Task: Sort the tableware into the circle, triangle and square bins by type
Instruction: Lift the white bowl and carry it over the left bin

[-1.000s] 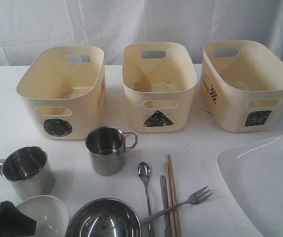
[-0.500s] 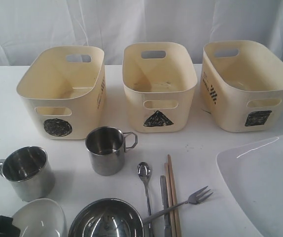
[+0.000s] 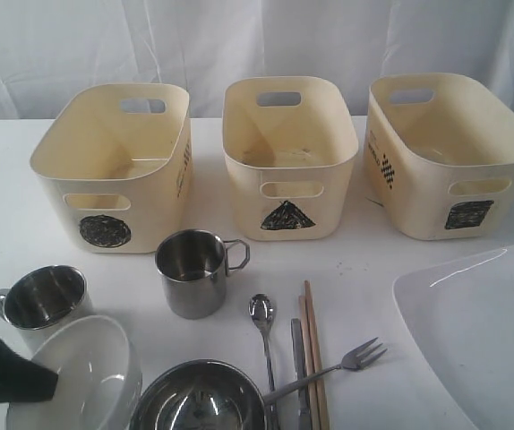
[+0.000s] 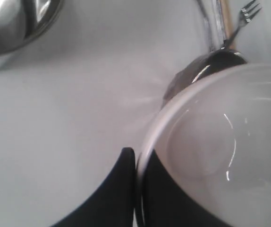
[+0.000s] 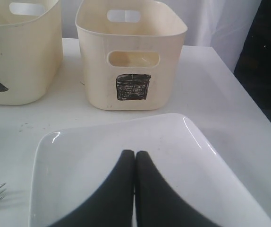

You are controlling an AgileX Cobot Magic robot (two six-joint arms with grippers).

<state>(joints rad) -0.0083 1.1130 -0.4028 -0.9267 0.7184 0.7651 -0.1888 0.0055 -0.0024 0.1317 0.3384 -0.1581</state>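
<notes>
One white bowl | glossy, round, tilted | left hand pinching rim

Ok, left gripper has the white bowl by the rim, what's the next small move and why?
Probably lift straight up a little before heading anywhere. The left gripper is shut on the rim of the white bowl, with a steel mug close behind it and the steel bowl close beside it; a sideways or forward move now might knock one.
</notes>
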